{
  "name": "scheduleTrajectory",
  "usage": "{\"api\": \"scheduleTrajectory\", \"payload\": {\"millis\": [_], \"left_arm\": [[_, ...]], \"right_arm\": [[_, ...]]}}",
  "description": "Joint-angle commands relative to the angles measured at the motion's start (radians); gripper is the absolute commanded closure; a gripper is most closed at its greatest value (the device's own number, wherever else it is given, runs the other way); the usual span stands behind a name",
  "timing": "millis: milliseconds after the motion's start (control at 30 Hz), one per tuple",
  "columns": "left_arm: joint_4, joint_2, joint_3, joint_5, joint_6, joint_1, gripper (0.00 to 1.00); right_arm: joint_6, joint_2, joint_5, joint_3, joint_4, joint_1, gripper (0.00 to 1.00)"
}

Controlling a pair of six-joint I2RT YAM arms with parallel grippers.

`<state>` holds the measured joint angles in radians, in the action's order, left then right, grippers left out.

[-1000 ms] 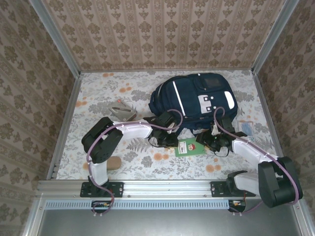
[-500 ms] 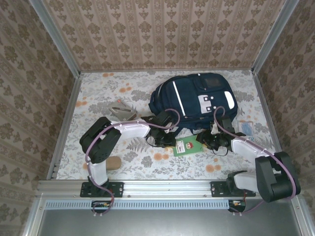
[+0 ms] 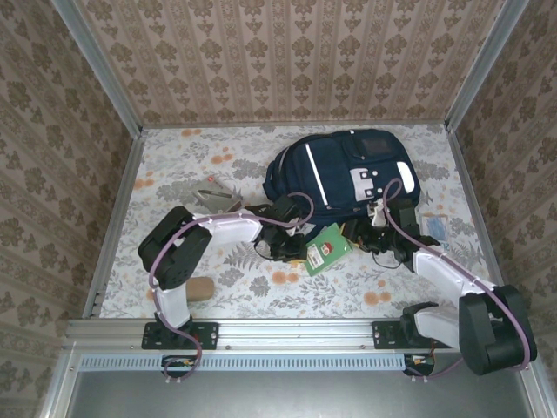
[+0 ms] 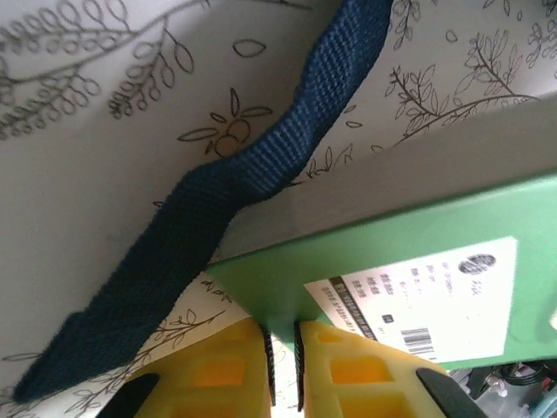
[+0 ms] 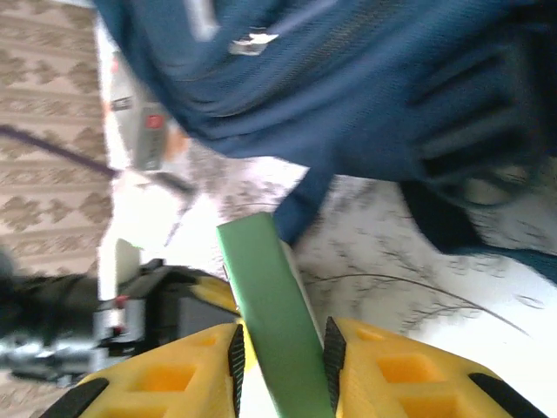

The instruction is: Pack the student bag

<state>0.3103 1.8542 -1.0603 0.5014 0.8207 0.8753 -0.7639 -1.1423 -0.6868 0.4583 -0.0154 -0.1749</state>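
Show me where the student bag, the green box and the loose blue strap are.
student bag (image 3: pixel 341 178): top external view, navy front panel.
green box (image 3: pixel 328 250): top external view, middle of its printed face.
blue strap (image 4: pixel 252 165): left wrist view, midway along the webbing.

**Tight in front of the bag, open at the far left**

The student bag (image 3: pixel 344 174) fills the rear centre and right of the bench (image 3: pixel 174 157). Only a narrow lane is left along the right wall (image 3: pixel 513 131), and a pale blue item (image 3: pixel 435 228) lies in it. Just in front of the bag, the green book (image 3: pixel 326 250) bridges the gap between the left claw (image 4: pixel 283 347) and the right claw (image 5: pixel 283 348). Each claw is closed on an edge of the book, so that passage is blocked. A dark blue strap (image 4: pixel 252 174) trails over the bench beside the book. A grey stapler (image 3: pixel 216 198) sits just behind the left arm (image 3: pixel 222 228), and a brown block (image 3: pixel 202 289) lies near its base. The far-left corner and the front-centre strip are bare.
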Motion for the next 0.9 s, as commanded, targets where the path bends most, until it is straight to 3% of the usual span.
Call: {"api": "scheduleTrajectory", "payload": {"millis": [0,167,300,433,567,667,767,867], "left_arm": [[-0.122,0.059,0.006,0.012,-0.038,0.031,0.86],[-0.110,0.056,0.009,0.006,-0.049,0.020,0.86],[-0.107,0.048,0.007,0.002,-0.053,0.015,0.86],[-0.098,0.045,-0.002,0.003,-0.058,0.015,0.85],[-0.083,0.020,-0.007,-0.007,-0.062,0.015,0.82],[-0.064,-0.023,-0.006,-0.019,-0.061,0.006,0.73],[-0.058,-0.101,0.013,-0.040,-0.047,-0.018,0.54],[-0.097,-0.199,0.047,-0.039,-0.012,-0.058,0.42]], "right_arm": [[0.040,-0.035,-0.204,0.014,0.100,-0.057,0.69],[0.025,-0.074,-0.235,0.021,0.091,-0.079,0.70],[0.091,-0.020,-0.147,0.058,0.234,-0.084,0.67],[0.149,0.028,-0.018,0.105,0.375,-0.084,0.75],[0.183,0.066,0.060,0.138,0.445,-0.083,0.90],[0.190,0.082,0.072,0.158,0.462,-0.076,1.00],[0.165,0.113,0.072,0.173,0.449,-0.051,1.00],[0.122,0.144,0.049,0.193,0.408,-0.015,1.00]]}}
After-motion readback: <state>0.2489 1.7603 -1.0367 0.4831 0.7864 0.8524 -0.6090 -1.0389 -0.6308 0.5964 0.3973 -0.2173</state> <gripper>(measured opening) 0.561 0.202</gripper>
